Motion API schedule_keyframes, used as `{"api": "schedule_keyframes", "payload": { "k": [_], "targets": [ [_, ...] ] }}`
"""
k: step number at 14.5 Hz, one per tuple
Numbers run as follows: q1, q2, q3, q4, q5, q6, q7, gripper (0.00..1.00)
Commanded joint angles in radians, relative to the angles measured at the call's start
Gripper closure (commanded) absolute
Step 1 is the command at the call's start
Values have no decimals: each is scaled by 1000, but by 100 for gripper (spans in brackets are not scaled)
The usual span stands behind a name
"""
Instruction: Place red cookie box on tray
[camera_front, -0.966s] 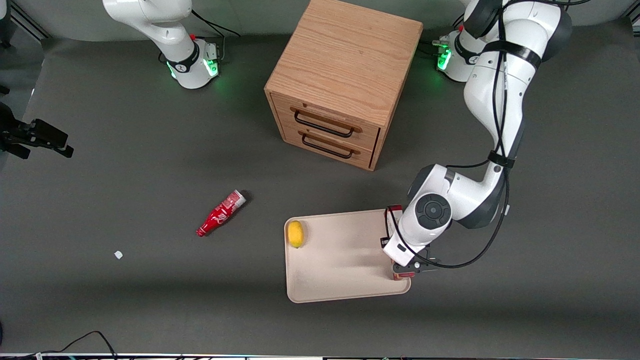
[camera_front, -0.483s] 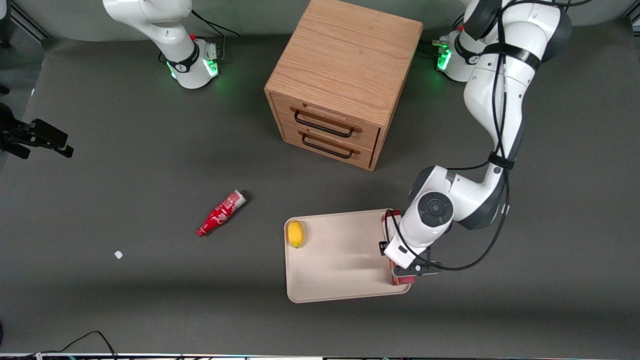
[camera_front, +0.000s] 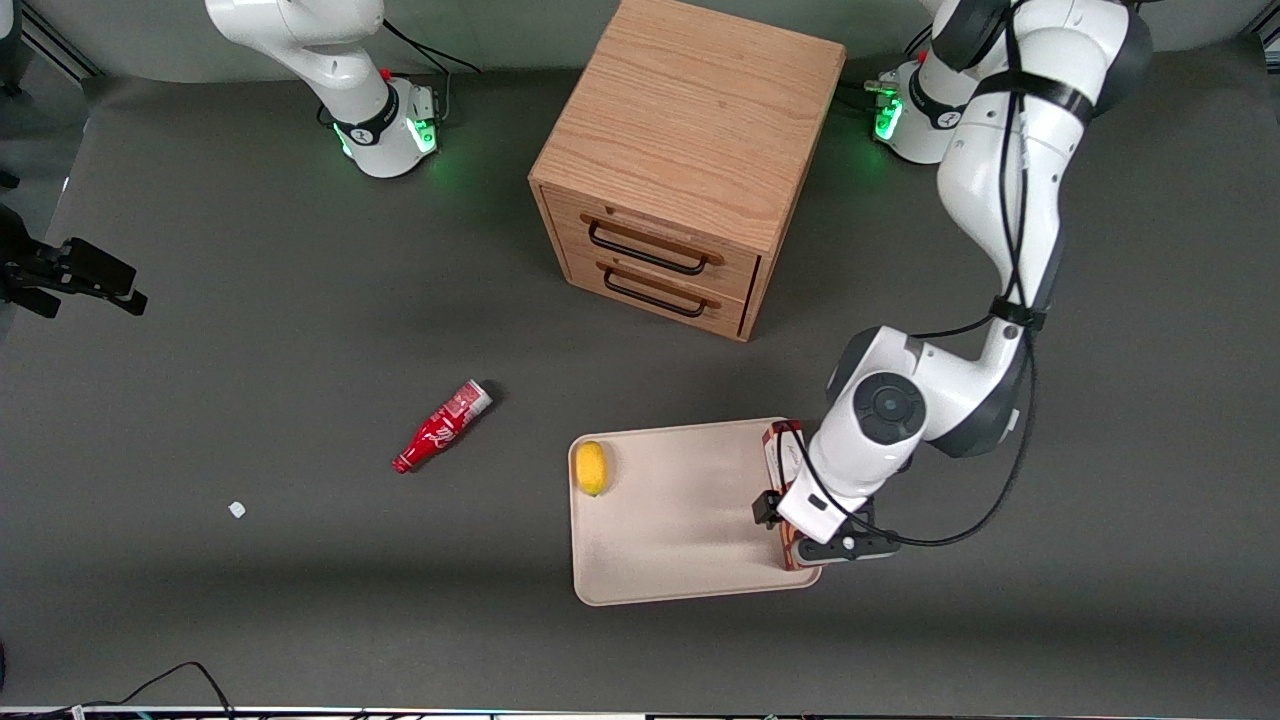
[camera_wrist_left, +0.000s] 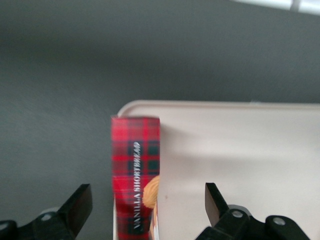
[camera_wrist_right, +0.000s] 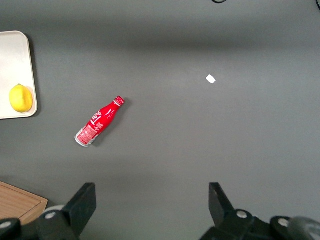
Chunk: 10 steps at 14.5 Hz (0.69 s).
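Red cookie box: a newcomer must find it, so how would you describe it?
Start at the beige tray in front of the wooden drawer cabinet. Along the tray's edge toward the working arm stands the red cookie box, under the open pincer. Its plaid cardboard sets it apart from the lemon.

Work surface and surroundings. The scene is covered by a dark grey matte table (camera_front: 250, 300), lit evenly from above; a broad soft shadow band (camera_front: 300, 585) is cast across it near the front camera. A light oak drawer cabinet (camera_front: 690, 130) is set on the table, its front turned toward the front camera and angled slightly toward the parked arm's end. 2 drawers are shown shut, each fitted with 1 dark bar handle (camera_front: 648, 252). Green light (camera_front: 440, 165) is thrown onto the surface beside the cabinet. A black cable (camera_front: 170, 680) is seen at the near edge.
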Motion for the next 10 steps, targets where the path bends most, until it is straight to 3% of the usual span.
{"api": "schedule_keyframes", "payload": {
  "k": [1,6,10],
  "targets": [
    [41,-177,4,-113,-64,-56,9,0],
    [215,-486,-4,-246,-217,-340,192,0],
    [348,-661,5,-264,-214,-646,464,0]
  ]
}}
